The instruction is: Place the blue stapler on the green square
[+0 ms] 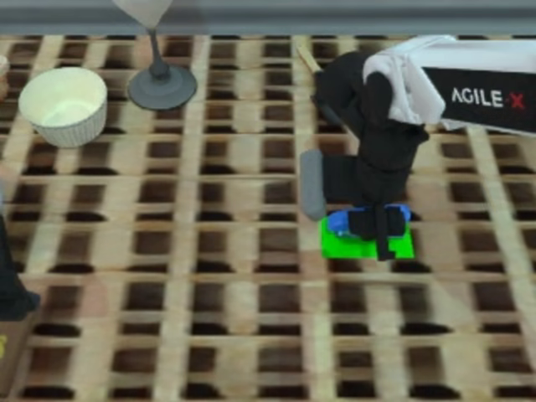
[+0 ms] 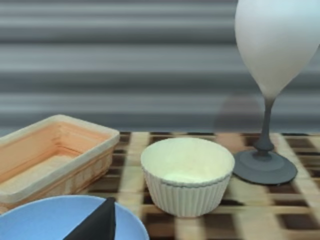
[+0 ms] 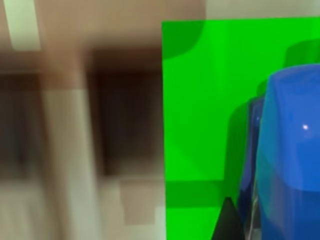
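Your right pincer (image 1: pixel 378 224) sits low over the green square (image 1: pixel 352 245), its dark fingers straddling the middle of the blue stapler (image 1: pixel 339 222). Whether those fingers pinch the stapler or merely flank it, you cannot tell from above. The stapler is a small, glossy bright-blue bar with rounded ends; only its two tips show, one poking out on each side of the pincer. Its long axis runs across the surface from the top view's left to its right, along the square's far edge, at right angles to the pincer's fingers. In the right wrist view the stapler (image 3: pixel 292 150) fills the frame's edge as a smooth blue hump with a highlight, lying over the flat neon-green patch (image 3: pixel 205 100); whether it touches the patch is unclear. A grey elongated object (image 1: pixel 312 184) lies just beside the pincer, toward the top view's left. Your left arm (image 1: pixel 12 285) is parked at the surface's left edge, well apart from the pincer. A cream ribbed cup (image 2: pixel 187 175) and a stemmed glass (image 2: pixel 272 65) stand far off at the far left.
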Action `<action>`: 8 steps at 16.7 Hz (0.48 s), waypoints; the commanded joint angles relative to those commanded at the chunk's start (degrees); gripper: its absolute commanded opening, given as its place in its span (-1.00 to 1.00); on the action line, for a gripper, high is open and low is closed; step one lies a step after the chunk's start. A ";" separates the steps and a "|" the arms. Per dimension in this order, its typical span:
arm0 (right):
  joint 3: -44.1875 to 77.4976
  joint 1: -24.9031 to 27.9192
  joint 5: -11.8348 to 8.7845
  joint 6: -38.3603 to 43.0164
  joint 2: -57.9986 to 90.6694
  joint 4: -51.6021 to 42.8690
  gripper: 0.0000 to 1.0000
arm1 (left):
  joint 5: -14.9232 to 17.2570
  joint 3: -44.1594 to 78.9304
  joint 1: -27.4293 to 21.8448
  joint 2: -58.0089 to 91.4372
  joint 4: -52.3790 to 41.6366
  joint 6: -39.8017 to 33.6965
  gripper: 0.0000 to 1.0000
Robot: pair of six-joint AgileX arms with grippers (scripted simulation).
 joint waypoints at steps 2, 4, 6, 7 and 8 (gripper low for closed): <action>0.00 0.00 0.00 0.00 0.00 0.00 -0.10 | 0.00 0.00 0.00 0.00 0.00 0.00 1.00; 0.00 0.00 0.00 0.00 0.00 0.00 0.21 | 0.00 0.00 0.00 0.00 0.00 0.00 1.00; 0.00 0.00 0.00 0.00 0.00 0.00 0.51 | 0.00 0.00 0.00 0.00 0.00 0.00 1.00; 0.00 0.00 0.00 0.00 0.00 0.00 0.66 | 0.00 0.00 0.00 0.00 0.00 0.00 1.00; 0.00 0.00 0.00 0.00 0.00 0.00 0.81 | 0.00 0.00 0.00 0.00 0.00 0.00 1.00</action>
